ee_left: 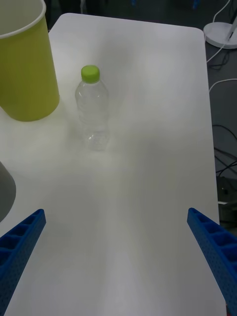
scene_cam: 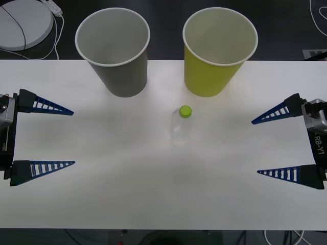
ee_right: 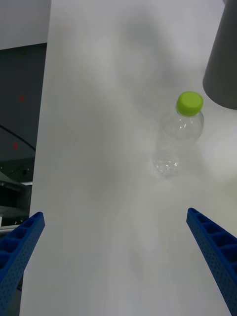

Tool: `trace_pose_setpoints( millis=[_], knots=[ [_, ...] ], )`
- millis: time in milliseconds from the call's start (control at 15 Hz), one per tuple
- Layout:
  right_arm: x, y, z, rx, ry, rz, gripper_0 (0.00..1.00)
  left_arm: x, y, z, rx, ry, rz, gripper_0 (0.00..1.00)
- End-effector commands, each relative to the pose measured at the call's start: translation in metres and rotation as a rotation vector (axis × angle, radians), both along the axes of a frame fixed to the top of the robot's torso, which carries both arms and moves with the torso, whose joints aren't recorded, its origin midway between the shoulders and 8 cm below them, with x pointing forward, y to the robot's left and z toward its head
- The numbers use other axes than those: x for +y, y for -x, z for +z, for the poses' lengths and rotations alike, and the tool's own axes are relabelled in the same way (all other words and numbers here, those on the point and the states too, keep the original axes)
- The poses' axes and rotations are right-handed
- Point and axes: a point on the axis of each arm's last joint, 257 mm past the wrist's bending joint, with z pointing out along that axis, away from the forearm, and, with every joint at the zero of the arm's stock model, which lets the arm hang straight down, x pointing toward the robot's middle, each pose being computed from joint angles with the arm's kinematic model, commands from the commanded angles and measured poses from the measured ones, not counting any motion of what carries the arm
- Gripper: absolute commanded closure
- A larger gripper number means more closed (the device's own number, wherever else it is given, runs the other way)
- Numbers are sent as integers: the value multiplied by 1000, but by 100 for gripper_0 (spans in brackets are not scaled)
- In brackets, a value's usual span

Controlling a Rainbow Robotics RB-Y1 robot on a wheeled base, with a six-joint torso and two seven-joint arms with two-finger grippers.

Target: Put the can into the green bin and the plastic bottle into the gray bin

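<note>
I see the small clear ribbed plastic bottle (scene_cam: 182, 125) with its lime-green cap standing upright mid-table, just before the yellow-green cup-shaped bin (scene_cam: 216, 51) and near the gray one (scene_cam: 115, 51). My left gripper (scene_cam: 71, 137) and right gripper (scene_cam: 254, 148) wait wide open, empty. The bottle looks empty: light, slippery, crushable. I'd grip its ribbed body gently.

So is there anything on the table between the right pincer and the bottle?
No. In the front view, only bare white table lies between the open right pincer and the upright plastic bottle.
</note>
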Motion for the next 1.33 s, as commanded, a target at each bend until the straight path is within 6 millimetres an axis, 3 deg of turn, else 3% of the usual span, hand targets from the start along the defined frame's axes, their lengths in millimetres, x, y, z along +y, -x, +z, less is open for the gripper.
trace_pose_setpoints(
  millis=[67, 200, 333, 467, 1333],
  knots=[
    [0, 0, 0, 0, 0, 0, 0, 0, 0, 0, 0, 0, 0, 0],
    [0, 0, 0, 0, 0, 0, 0, 0, 0, 0, 0, 0, 0, 0],
    [18, 12, 9, 29, -95, 32, 0, 0, 0, 0, 0, 0, 0, 0],
    [21, 16, 13, 38, -116, 46, 0, 0, 0, 0, 0, 0, 0, 0],
    [2, -14, -19, -107, -242, -149, 0, 0, 0, 0, 0, 0, 0, 0]
  ],
)
